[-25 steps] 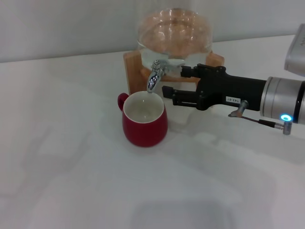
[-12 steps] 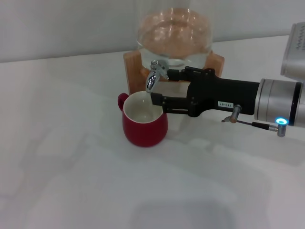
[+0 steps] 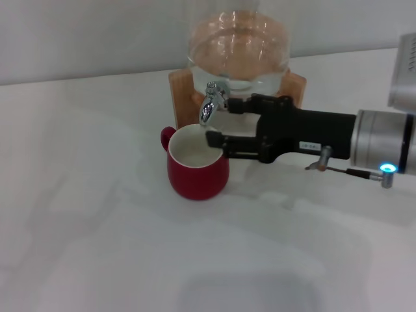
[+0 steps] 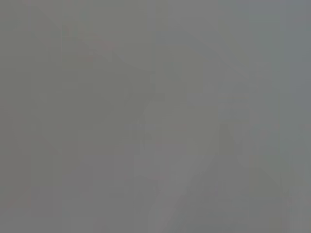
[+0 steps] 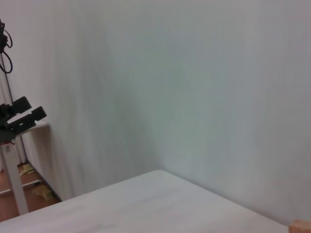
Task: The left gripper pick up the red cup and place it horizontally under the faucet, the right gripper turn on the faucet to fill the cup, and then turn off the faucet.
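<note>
the red cup point(image 3: 197, 170) stands upright, white inside showing, directly under the chrome faucet point(image 3: 211, 103), handle facing left.

1 red cup point(image 3: 197, 174), 1 faucet point(image 3: 210, 105), 1 glass jar point(image 3: 238, 49) (on 1 wooden stand point(image 3: 179, 91)).

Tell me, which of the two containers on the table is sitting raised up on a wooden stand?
The clear glass jar with the faucet; it sits on the wooden stand. The red cup stands directly on the table.
</note>
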